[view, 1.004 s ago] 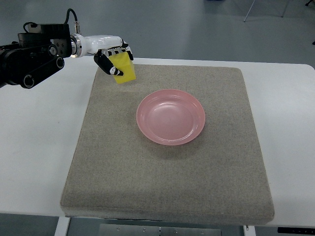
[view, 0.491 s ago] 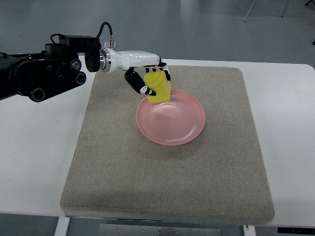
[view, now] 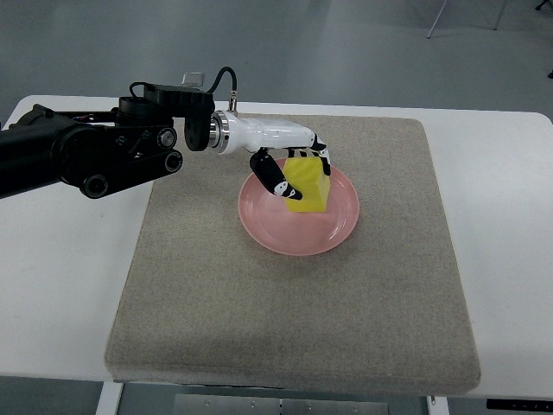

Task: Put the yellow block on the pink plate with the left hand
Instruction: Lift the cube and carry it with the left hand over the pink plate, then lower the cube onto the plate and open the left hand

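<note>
The yellow block (view: 311,185) is held over the middle of the pink plate (view: 337,229), which lies on the grey mat. My left hand (view: 299,172) is shut on the block, thumb on its near face and the other fingers behind its far side. Whether the block touches the plate's floor I cannot tell. The black left arm reaches in from the picture's left edge. The right arm does not show.
The grey felt mat (view: 294,311) covers most of the white table (view: 60,268). White table shows on both sides of the mat, and grey floor lies beyond the far edge.
My left hand has carried the yellow block to the right and down, from the mat's far left corner to over the plate's middle.
</note>
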